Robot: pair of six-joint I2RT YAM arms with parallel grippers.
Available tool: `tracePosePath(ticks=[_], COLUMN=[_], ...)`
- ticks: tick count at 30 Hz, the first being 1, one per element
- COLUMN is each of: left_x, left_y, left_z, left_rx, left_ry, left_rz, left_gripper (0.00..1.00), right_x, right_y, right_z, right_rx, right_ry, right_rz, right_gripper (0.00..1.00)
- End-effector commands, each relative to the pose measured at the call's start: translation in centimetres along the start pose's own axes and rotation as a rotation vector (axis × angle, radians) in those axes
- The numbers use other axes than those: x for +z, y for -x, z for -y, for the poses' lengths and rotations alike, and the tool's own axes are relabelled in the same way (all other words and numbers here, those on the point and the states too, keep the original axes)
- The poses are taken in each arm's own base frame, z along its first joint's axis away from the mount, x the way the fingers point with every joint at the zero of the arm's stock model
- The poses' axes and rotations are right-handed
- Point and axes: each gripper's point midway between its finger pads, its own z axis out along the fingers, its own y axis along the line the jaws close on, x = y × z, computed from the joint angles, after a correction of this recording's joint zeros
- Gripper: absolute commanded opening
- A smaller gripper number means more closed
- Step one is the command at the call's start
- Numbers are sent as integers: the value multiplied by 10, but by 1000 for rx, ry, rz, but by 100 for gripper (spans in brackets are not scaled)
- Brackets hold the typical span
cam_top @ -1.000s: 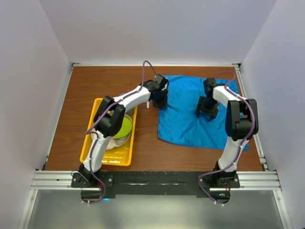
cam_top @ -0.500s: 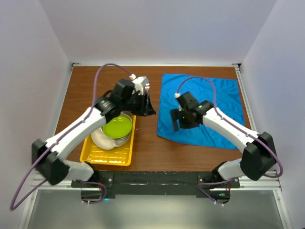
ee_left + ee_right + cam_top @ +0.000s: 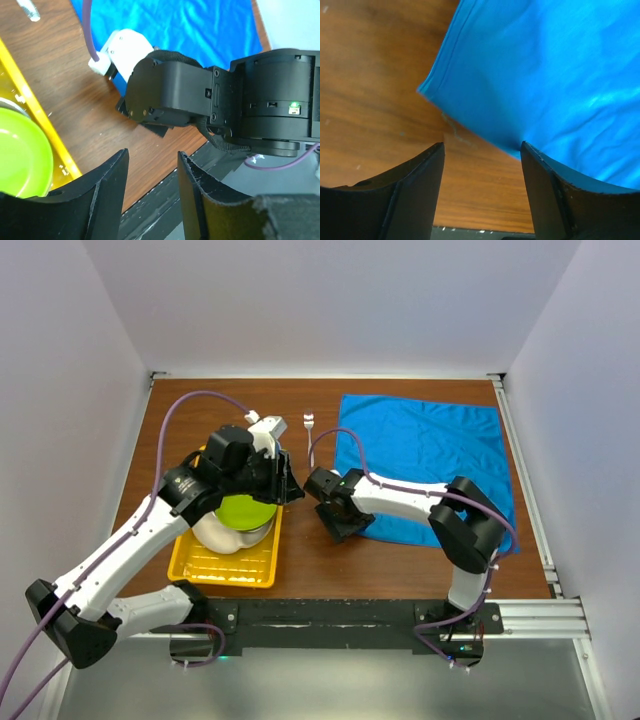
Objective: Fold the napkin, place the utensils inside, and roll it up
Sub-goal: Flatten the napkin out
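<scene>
Top external, table (image 3: 400, 560): brown wood, 2 arms reaching over it.
Napkin (image 3: 430, 455): blue, spread flat at the right rear.
Tray (image 3: 225, 572): yellow, at the left, holding a green bowl (image 3: 247, 508).
Left gripper (image 3: 151, 162): by the tray's right edge, fingers apart, empty.
Right gripper (image 3: 481, 148): low at the napkin's near left corner, fingers spread, nothing pinched.
Fork (image 3: 308, 423): on bare wood, just left of the napkin's far left corner.

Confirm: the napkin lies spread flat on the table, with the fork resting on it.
Wrong. The napkin lies spread flat on the table, but the fork rests on bare wood left of it, not on it, as the top external view shows.
</scene>
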Motion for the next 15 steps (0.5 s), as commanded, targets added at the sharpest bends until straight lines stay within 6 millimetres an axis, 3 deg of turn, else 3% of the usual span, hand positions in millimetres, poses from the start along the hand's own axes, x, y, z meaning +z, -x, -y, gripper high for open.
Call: tracePosePath(ticks=[1, 4, 5, 8, 12, 15], left_x=[-16, -14, -12, -6, 0, 4], left_y=[13, 13, 12, 13, 13, 15], left_z=[1, -2, -3, -4, -4, -5], left_rx=[54, 56, 56, 52, 48, 47], left_ry=[20, 34, 38, 36, 31, 34], left_rz=[49, 47, 39, 25, 13, 5], left_gripper=[49, 50, 50, 50, 50, 50], right_x=[-10, -6, -6, -9, -9, -11], right_y=[33, 31, 34, 39, 50, 59], right_z=[15, 23, 29, 36, 59, 72], right_rx=[4, -12, -10, -1, 76, 110], right_ry=[-89, -145, -179, -169, -106, -5], right_rz=[101, 85, 95, 104, 97, 101], right_gripper=[64, 50, 37, 22, 8, 7])
